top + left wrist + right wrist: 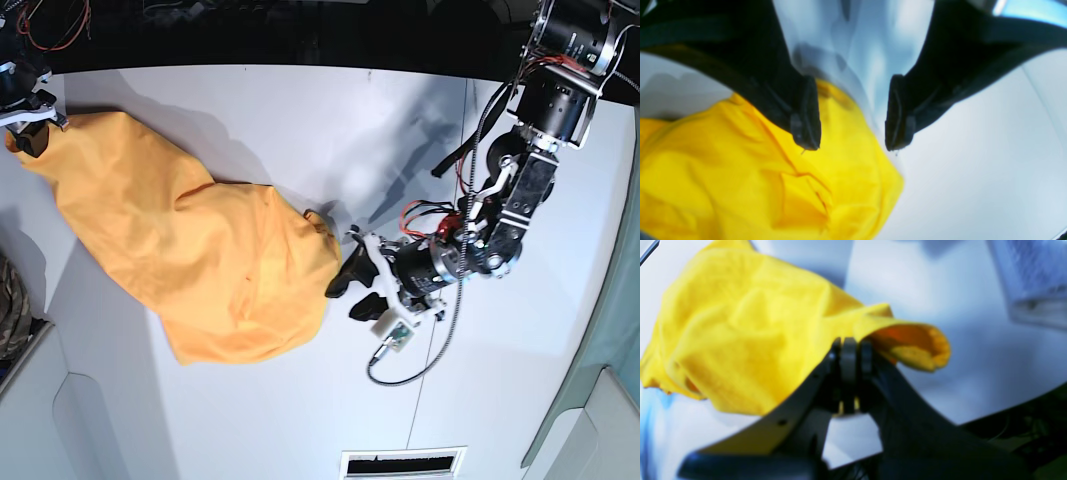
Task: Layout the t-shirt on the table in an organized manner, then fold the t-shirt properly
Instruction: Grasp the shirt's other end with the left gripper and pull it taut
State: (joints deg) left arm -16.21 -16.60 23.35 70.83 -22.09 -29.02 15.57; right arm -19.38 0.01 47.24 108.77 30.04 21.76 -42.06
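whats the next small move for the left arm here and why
Probably close the open left gripper on the t-shirt edge beside it. The right gripper pinches the far corner, the shirt lies bunched on the table, so a second grip allows spreading.

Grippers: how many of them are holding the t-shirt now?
1. The right gripper is shut on the t-shirt at its far corner; the left gripper is open beside its other end.

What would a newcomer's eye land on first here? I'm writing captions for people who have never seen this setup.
The crumpled orange-yellow t-shirt sprawls across the left half of the white table. The right gripper is pinched shut on one end of it at the far left corner. The left gripper sits open beside the opposite end near the middle, holding nothing.
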